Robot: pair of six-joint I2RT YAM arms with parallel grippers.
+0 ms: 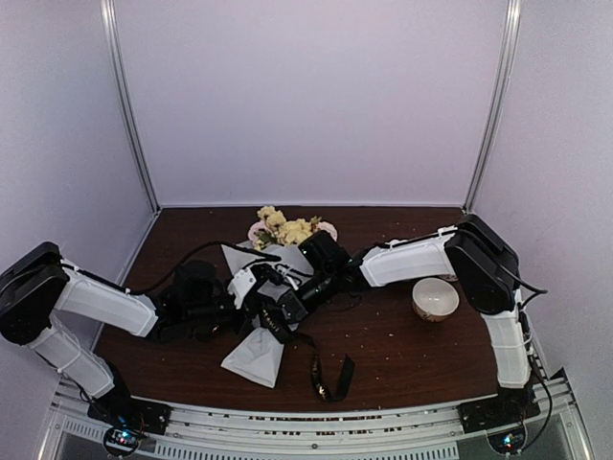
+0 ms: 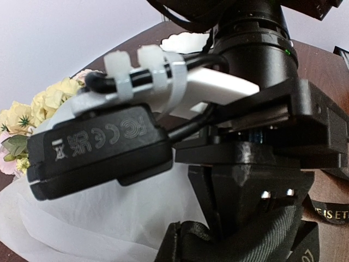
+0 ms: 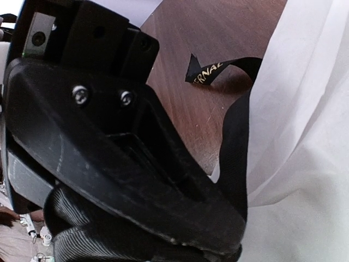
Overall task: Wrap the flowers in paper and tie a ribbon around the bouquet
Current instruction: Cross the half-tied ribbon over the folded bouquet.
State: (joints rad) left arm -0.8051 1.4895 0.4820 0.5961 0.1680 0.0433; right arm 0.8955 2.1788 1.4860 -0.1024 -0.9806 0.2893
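The bouquet lies on the table, with yellow and pink flowers at the far end and the pale paper cone pointing toward the near edge. Both grippers meet over its middle. My left gripper comes in from the left and my right gripper from the right. The black ribbon trails off to the right of the cone. In the right wrist view the ribbon runs down into my shut right gripper beside the paper. In the left wrist view my left gripper is shut on woven ribbon, with paper and flowers behind.
A white bowl stands on the brown table under the right forearm. The right arm's wrist camera fills much of the left wrist view, very close. White walls and metal posts enclose the table at the back and sides.
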